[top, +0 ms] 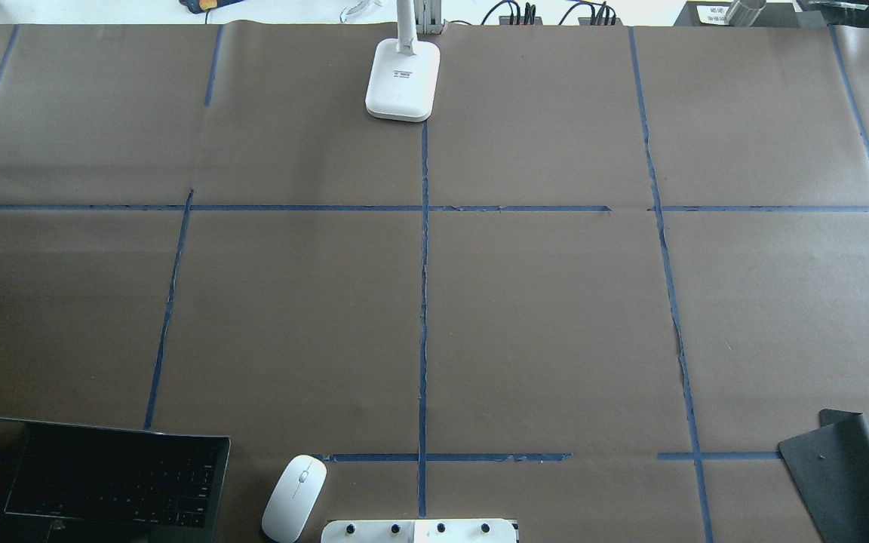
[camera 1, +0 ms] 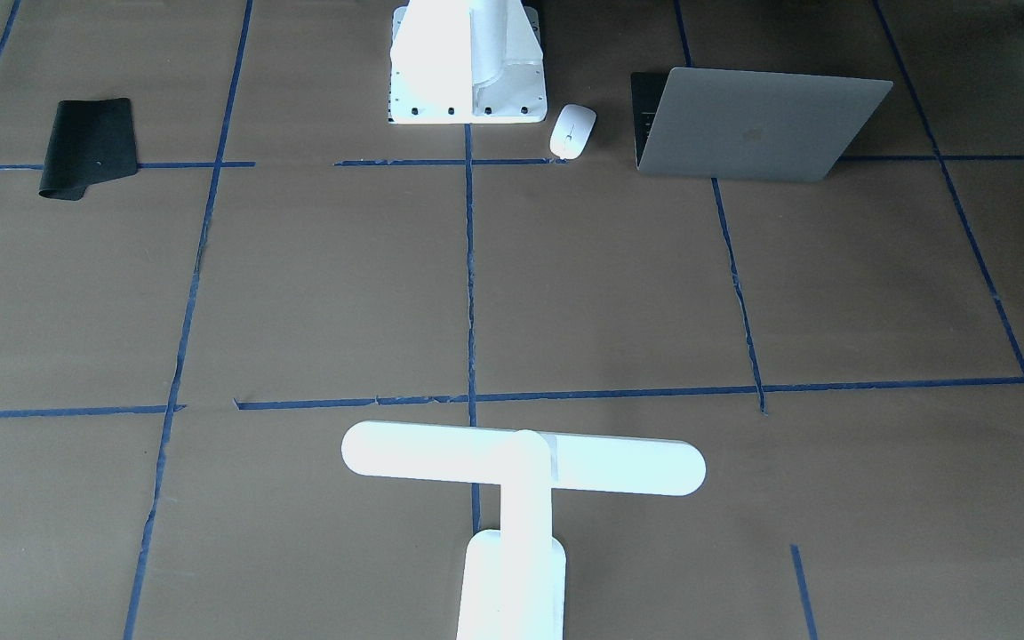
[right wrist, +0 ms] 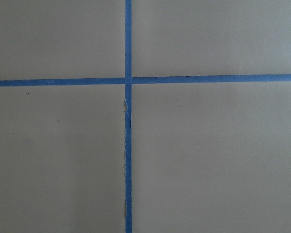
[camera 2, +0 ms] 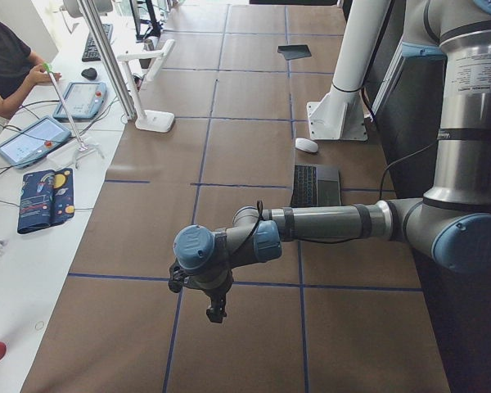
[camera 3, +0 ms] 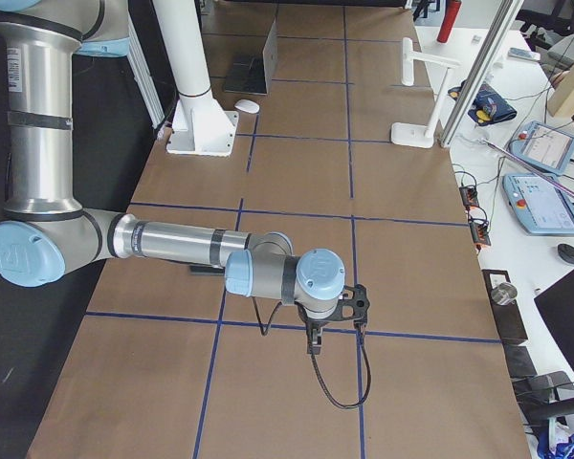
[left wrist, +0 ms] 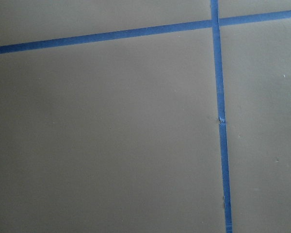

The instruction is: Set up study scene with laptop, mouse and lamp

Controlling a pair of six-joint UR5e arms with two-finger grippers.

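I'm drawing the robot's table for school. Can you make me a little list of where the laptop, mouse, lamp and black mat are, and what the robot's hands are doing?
laptop: open, near the robot, on its left side
mouse: between the laptop and the white robot mount
lamp: upright, middle of the table's far edge
black mat: robot's right side, one end curled
left gripper: over bare table, away from everything; open or shut, cannot tell
right gripper: the same
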